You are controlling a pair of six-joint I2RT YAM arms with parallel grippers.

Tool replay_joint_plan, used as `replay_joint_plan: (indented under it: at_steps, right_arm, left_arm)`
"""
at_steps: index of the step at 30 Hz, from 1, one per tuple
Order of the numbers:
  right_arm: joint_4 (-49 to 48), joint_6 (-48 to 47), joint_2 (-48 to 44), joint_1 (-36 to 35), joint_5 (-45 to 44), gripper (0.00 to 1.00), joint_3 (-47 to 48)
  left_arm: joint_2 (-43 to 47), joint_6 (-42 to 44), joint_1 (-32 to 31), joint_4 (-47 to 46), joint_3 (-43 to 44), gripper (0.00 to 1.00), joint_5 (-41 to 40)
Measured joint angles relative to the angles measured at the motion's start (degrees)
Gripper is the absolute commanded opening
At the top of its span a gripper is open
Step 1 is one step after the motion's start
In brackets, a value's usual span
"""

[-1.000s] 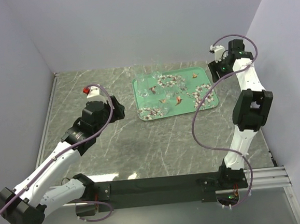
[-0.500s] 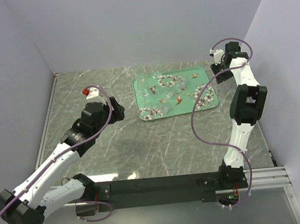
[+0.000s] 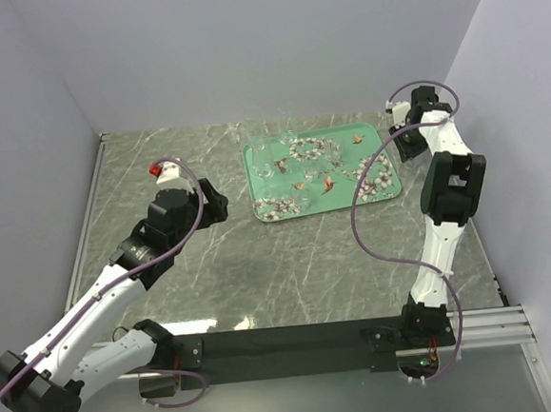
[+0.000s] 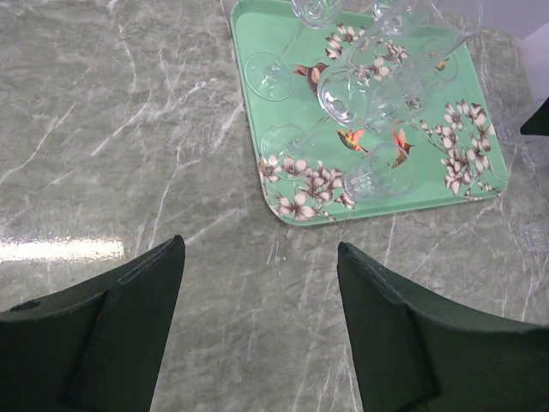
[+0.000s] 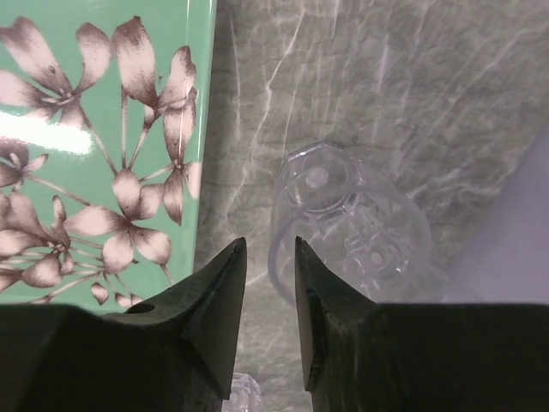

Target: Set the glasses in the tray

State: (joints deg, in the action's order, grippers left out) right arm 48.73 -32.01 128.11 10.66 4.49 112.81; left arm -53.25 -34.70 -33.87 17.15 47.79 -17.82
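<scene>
Two-arm workspace, seen from above and from both wrists. The flat teal-green rectangular tray (image 3: 322,172), printed with white flower wreaths and small brown birds, lies on the grey marbled table (image 3: 261,264) toward its far right. Several small clear drinking glasses (image 4: 347,96) rest inside the tray, crowded over its left half. The stemmed ones stand upright, and their outlines overlap too much to count. Further clear glasses sit on the table just beside the tray's edge, outside it (their pose is hard to read through the transparent walls). The right end effector (image 5: 270,251) is directly at one of these glasses, its fingers (image 5: 214,300) drawn to a narrow gap at the near wall; whether they clamp the wall cannot be told. The left end effector (image 4: 257,249) hovers over the table near the tray's near left corner, fingers spread wide, holding nothing.
</scene>
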Motion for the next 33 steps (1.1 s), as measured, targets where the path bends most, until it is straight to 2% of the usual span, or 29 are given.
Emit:
replay_joint_plan:
  at_steps: [3,4,7,21,33]
  right_arm:
    - [0.0,-0.04,1.09,0.0,-0.09,0.24,0.0]
    - [0.0,-0.15,1.31,0.0,-0.11,0.14,0.02]
    - [-0.04,-0.39,1.51,0.0,-0.31,0.01,0.02]
    - [-2.45,-2.19,0.57,-0.02,2.01,0.0,0.11]
    - [2.71,-12.0,-3.21,-3.65,14.67,0.02,4.39]
  left_arm:
    - [0.42,-0.48,0.02,0.28,0.0,0.77,-0.02]
    - [0.59,-0.57,0.04,0.33,0.0,0.77,-0.02]
    - [1.16,-0.98,0.04,0.31,-0.04,0.77,-0.04]
    - [1.7,-1.55,0.04,0.28,-0.55,0.77,-0.02]
    - [1.55,-1.55,0.04,0.26,-0.55,0.77,-0.02]
